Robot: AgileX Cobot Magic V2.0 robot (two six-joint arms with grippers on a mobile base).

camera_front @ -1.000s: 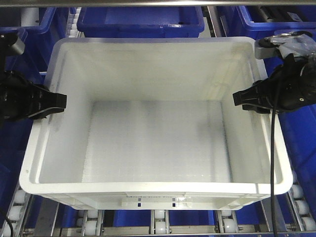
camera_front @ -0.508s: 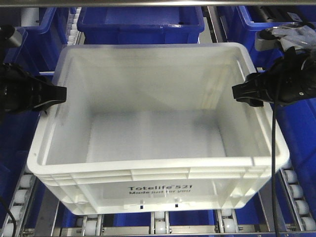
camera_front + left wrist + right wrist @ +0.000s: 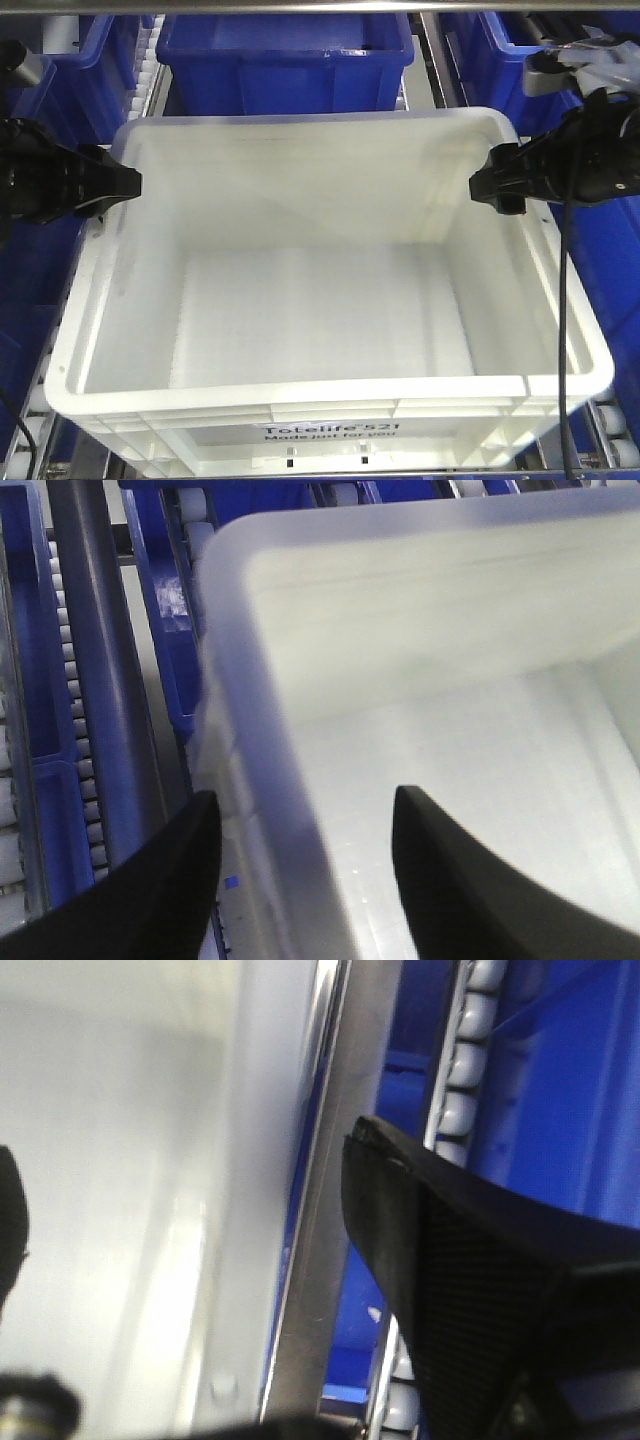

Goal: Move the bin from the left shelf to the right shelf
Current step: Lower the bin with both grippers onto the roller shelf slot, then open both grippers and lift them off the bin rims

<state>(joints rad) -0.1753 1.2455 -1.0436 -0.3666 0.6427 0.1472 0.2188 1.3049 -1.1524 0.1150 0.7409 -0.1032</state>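
Bin (image 3: pixel 330 330), white and empty, fills the middle of the front view, its near wall at the bottom edge with the black print partly cut off. It lies on the roller shelf (image 3: pixel 612 425), whose white rollers show at the lower right and lower left corners. Blue bins (image 3: pixel 285 55) stand behind it and to both sides.

Left gripper (image 3: pixel 125 183) meets the bin's left rim near the far corner; right gripper (image 3: pixel 488 185) meets the right rim near the far corner. From the front, only the black tips at the rim are seen, and how the fingers sit on the wall cannot be told.

Left wrist view supplies this: two black fingers (image 3: pixel 170 880) straddle the thick rim of the bin (image 3: pixel 420 680), one outside the wall and one inside, with the wall between them. Whether they press on the wall cannot be told; a gap shows on each side of the rim. The same view shows a grey rail (image 3: pixel 100 680) and a line of small rollers (image 3: pixel 75 680) beside the bin.

Right wrist view is blurred. One black finger (image 3: pixel 440 1260) lies outside the bin wall (image 3: pixel 130 1160), over a metal rail (image 3: pixel 330 1210) and rollers (image 3: pixel 470 1070); the other finger shows only as a dark edge at the left border, inside the bin. Contact cannot be told here either.
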